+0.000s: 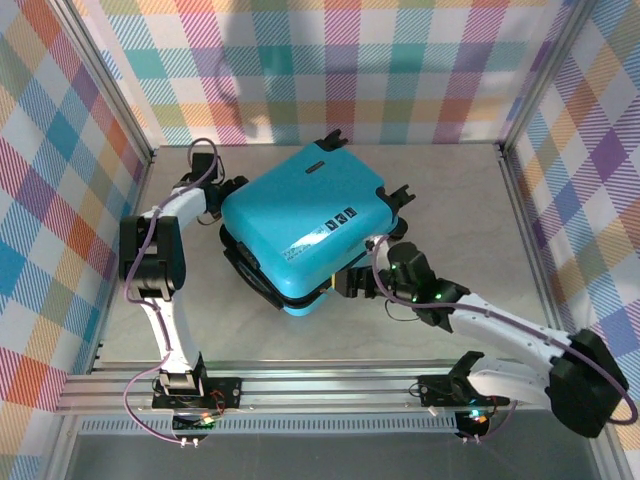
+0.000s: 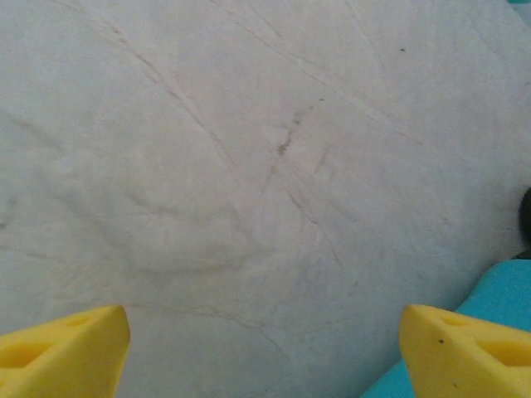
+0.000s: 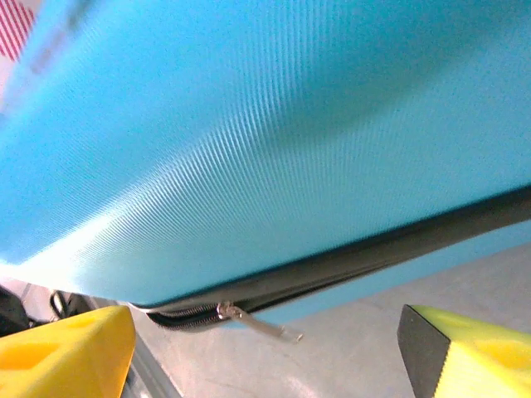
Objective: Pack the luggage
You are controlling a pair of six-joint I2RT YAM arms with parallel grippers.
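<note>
- Luggage [image 1: 305, 225] lies mid-table, lid down; contents hidden, and the zipper seam [image 3: 373, 255] looks partly unzipped, so closing remains.
- Right gripper [image 3: 265, 352] open, facing the zipper pull [image 3: 259, 324].
- Left gripper [image 2: 265, 352] open above bare table [image 2: 249, 166].

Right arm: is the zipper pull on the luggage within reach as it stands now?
Probably yes. The right end effector is open and the zipper pull sticks out of the luggage seam just ahead, between its fingers, nothing in between. The pull is thin, so the pinch may be fiddly.
</note>
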